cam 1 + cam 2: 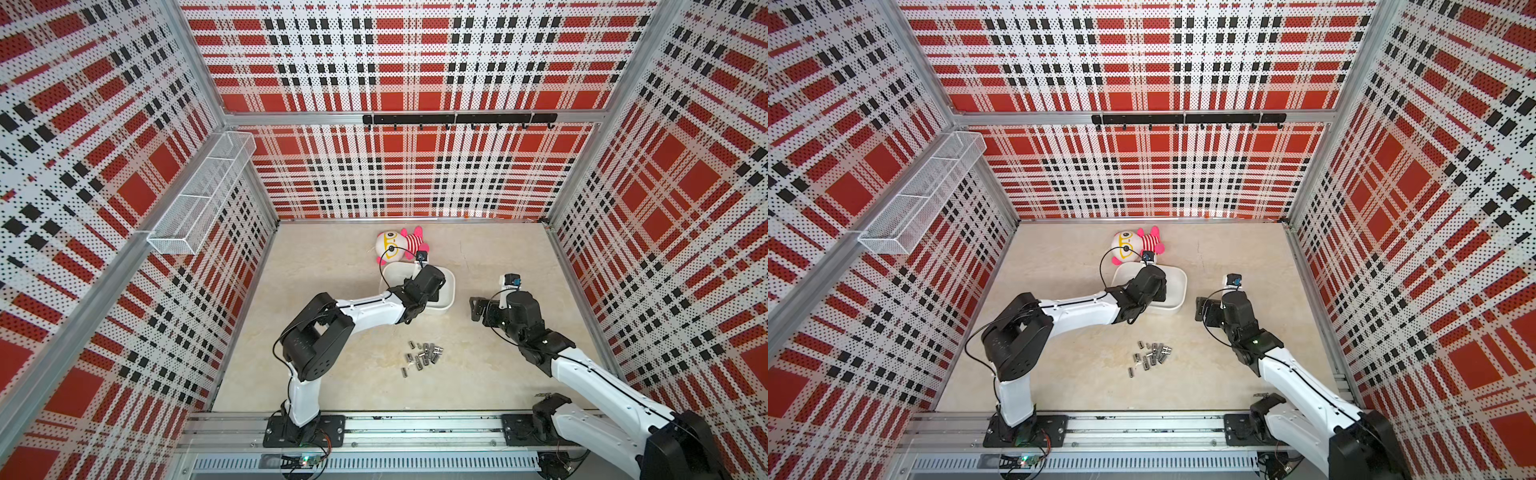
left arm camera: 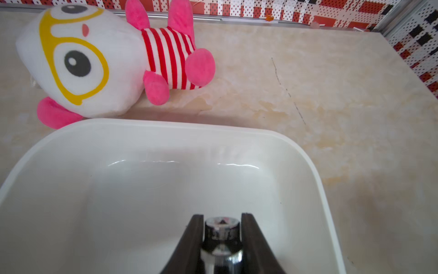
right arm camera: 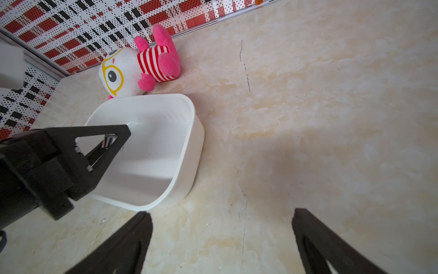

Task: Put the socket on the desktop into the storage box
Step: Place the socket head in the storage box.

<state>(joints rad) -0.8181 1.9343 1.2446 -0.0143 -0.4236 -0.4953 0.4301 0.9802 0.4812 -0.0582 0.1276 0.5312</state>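
Lying nearest on the counter (image 1: pixel 332 386), loose sockets (image 1: pixel 423 354) cluster. Beyond them, the left hand (image 2: pixel 222 217) pinches one chrome socket (image 2: pixel 222 233), jaws narrow, over the white storage box's (image 2: pixel 166 124) interior. The right hand (image 3: pixel 222 211) gapes empty beside the box, with the plush doll (image 2: pixel 94 59) just behind it.

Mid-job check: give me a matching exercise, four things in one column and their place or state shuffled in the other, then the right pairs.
Things
1. left gripper
2. right gripper
3. plush doll
4. loose sockets

Places or states
A. lying on the desktop, on the far side of the storage box
B. open, over bare desktop
C. shut on a socket, over the storage box
D. clustered on the desktop, apart from the storage box

Pairs: 1-C; 2-B; 3-A; 4-D
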